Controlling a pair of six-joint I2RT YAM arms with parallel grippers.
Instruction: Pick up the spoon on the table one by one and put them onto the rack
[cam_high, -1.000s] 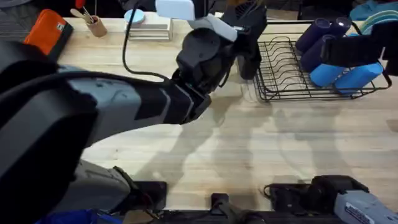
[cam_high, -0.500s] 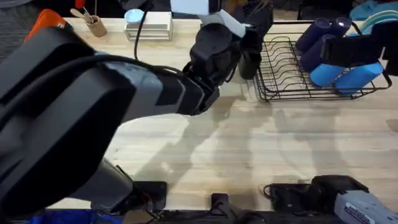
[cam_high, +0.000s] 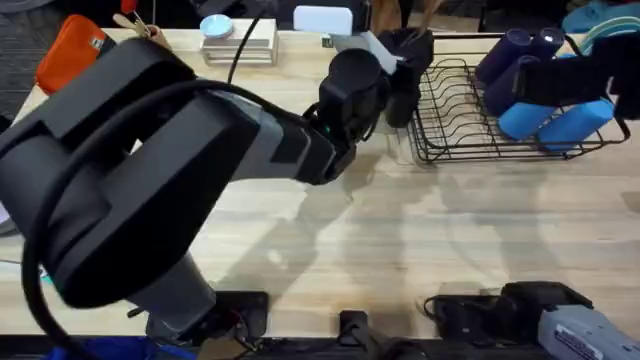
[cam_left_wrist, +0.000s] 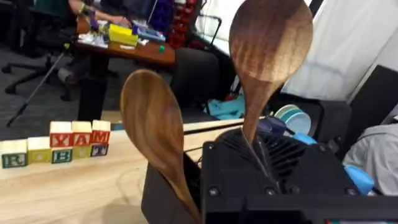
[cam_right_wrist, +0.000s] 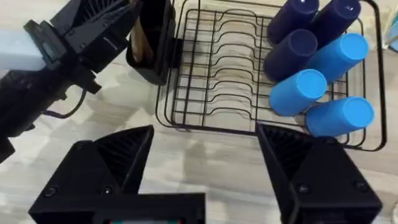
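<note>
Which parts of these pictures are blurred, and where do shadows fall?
Overhead: the left arm near the camera looks large and soft; arm shadows cross the table. Left wrist: the two wooden spoons are slightly soft, the room behind blurrier. Right wrist: the rack is sharp.

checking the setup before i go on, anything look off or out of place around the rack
Nothing stands out. The rack sits flat on the table, cups lie in a tidy group at one end, and one wooden spoon stands bowl-up in the caddy; the other is still held in the left gripper.
</note>
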